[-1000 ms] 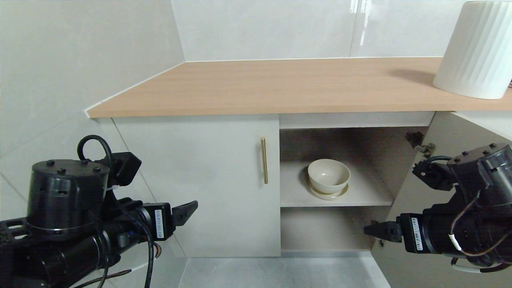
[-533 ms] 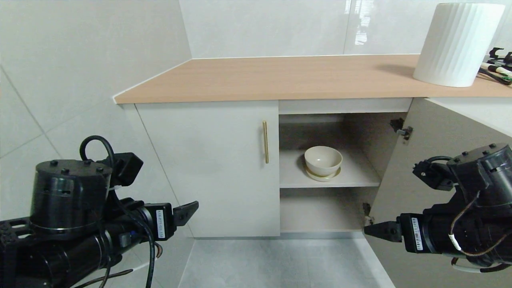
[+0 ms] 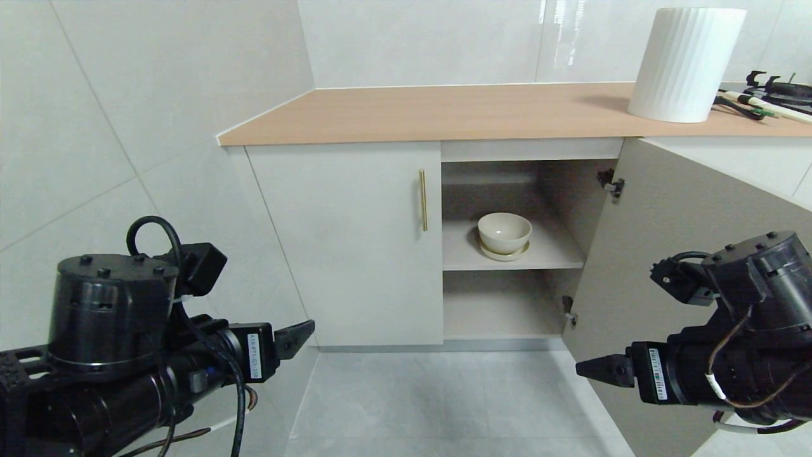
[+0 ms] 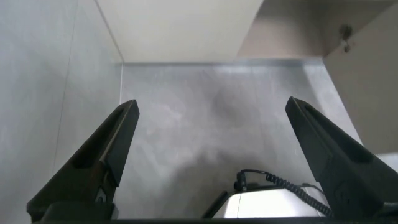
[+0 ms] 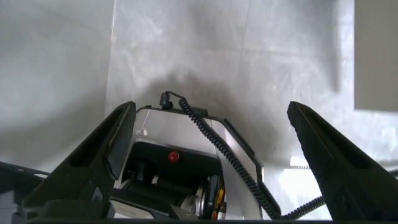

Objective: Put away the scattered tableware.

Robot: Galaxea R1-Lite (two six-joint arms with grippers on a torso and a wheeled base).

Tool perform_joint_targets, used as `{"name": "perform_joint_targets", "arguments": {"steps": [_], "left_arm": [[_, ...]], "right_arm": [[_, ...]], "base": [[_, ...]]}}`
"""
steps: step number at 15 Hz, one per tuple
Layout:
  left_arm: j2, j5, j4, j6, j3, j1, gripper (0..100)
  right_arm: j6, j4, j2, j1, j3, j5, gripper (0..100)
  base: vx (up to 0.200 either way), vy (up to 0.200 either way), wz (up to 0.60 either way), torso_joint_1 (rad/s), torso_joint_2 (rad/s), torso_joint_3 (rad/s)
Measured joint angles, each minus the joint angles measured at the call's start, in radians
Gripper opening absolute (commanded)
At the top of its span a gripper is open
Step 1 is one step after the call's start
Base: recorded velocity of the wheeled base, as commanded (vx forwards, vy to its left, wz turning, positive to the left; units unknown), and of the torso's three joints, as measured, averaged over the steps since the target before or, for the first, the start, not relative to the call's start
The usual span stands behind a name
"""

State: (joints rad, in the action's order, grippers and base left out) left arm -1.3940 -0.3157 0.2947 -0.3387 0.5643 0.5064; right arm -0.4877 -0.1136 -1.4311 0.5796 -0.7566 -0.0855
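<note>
A cream bowl rests on a small plate on the middle shelf of the cupboard, whose right door stands swung open. My left gripper hangs low at the left, well short of the cupboard, in front of the tiled wall. Over the floor, my right gripper hangs low beside the open door. In the left wrist view the left gripper is open with bare floor between its fingers. The right gripper is likewise open and holds nothing.
The left cupboard door is shut, with a brass handle. On the wooden counter a tall white ribbed container stands, with utensils at the far right. Grey floor lies open before the cupboard.
The whole head picture has shifted: the camera has backed away, so the cupboard looks smaller and farther, with more floor and counter showing. Both arms keep their pose.
</note>
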Motion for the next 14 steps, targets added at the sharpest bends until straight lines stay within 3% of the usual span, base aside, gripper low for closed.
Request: {"name": "perform_joint_targets", "arguments": {"steps": [2, 14], "left_arm": [[0.000, 0.000, 0.000, 0.000, 0.000, 0.000, 100], [0.000, 0.000, 0.001, 0.003, -0.006, 0.001, 100]], "right_arm": [[0.000, 0.000, -0.003, 0.000, 0.000, 0.000, 100], [0.000, -0.001, -0.005, 0.000, 0.000, 0.000, 100]], "base": [[-0.200, 0.000, 0.00, 0.000, 0.00, 0.000], [0.000, 0.000, 0.00, 0.000, 0.00, 0.000]]}}
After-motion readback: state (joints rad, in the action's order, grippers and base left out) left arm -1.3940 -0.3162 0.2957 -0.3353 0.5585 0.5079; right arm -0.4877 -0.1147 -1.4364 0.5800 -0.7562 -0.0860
